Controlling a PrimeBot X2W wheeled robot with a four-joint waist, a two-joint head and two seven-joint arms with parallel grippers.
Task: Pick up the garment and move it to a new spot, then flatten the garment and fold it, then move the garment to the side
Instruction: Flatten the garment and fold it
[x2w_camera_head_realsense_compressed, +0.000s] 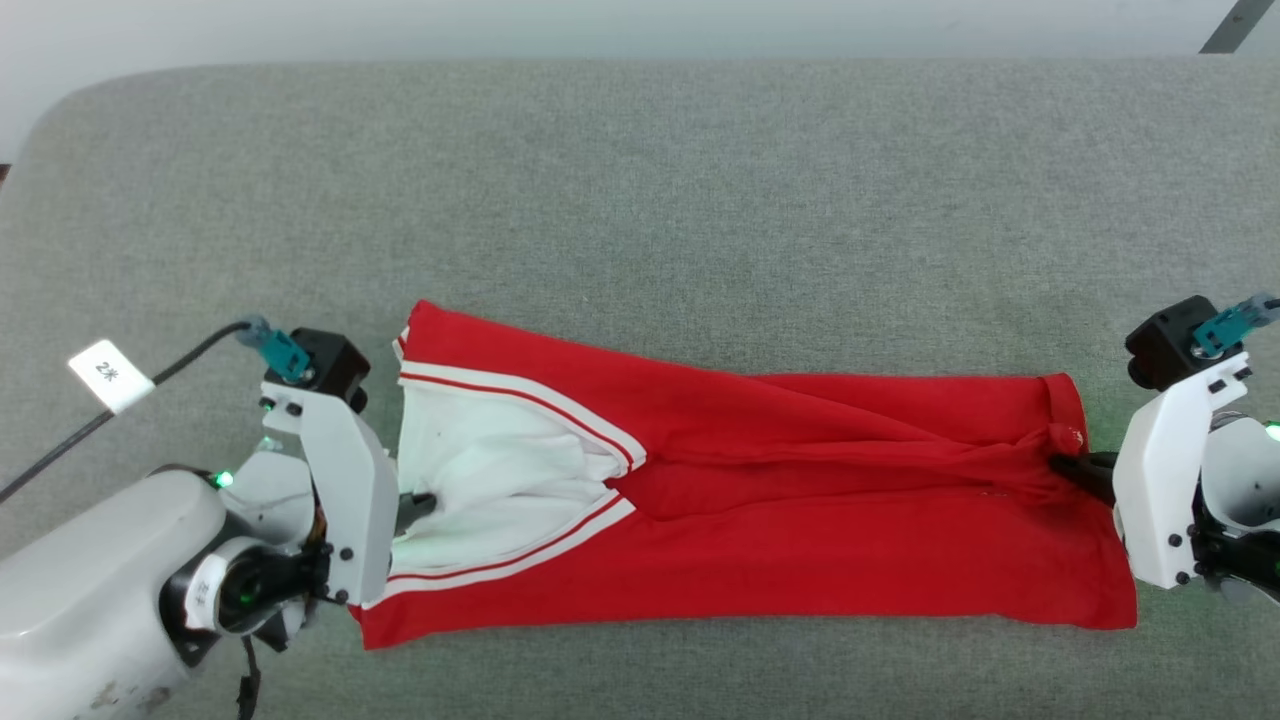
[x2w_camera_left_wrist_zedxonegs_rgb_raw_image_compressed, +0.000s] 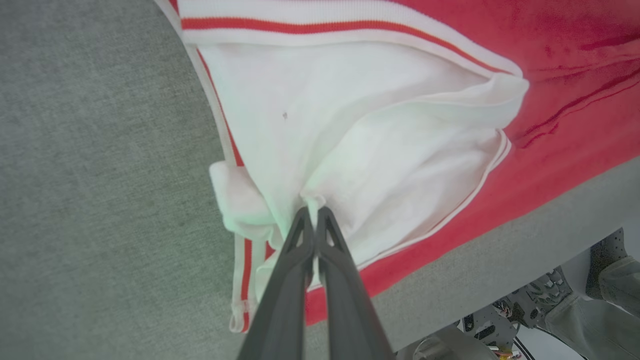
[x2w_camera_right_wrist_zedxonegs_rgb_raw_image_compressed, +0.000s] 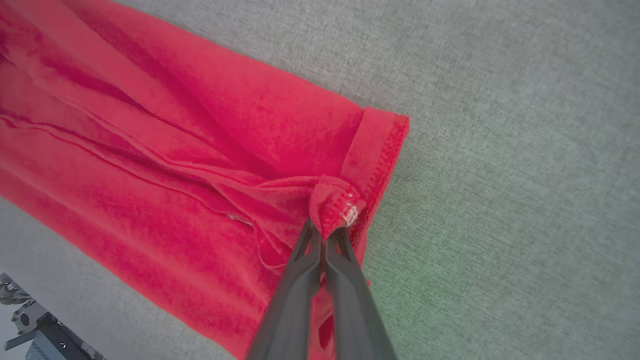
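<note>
1. The left gripper (x2w_camera_left_wrist_zedxonegs_rgb_raw_image_compressed: 314, 212) is clenched on a pinch of white sleeve cloth at the left end of the garment (x2w_camera_head_realsense_compressed: 800, 500). In the left wrist view its two fingers (x2w_camera_left_wrist_zedxonegs_rgb_raw_image_compressed: 285, 300) are pressed together, and the cloth bunches at their tips.
2. The right gripper (x2w_camera_right_wrist_zedxonegs_rgb_raw_image_compressed: 325, 230) is clamped on a puckered bit of red hem at the opposite end. The right wrist view picks out a small white label (x2w_camera_right_wrist_zedxonegs_rgb_raw_image_compressed: 350, 215) stitched into that pucker, a detail too small to read in the head view.
3. The head view gives the whole layout. The garment lies folded into a long band across the near part of the gray surface (x2w_camera_head_realsense_compressed: 640, 200), drawn out between the two grippers. The white sleeves with striped trim are at the left and plain red cloth is at the right, with creases running lengthwise through the middle.
4. The left wrist view also takes in the surface's near edge, with metal hardware (x2w_camera_left_wrist_zedxonegs_rgb_raw_image_compressed: 495, 320) below it.
5. In the head view a white tag (x2w_camera_head_realsense_compressed: 110, 375) hangs on a black cable (x2w_camera_head_realsense_compressed: 190, 355) beside the left arm.
</note>
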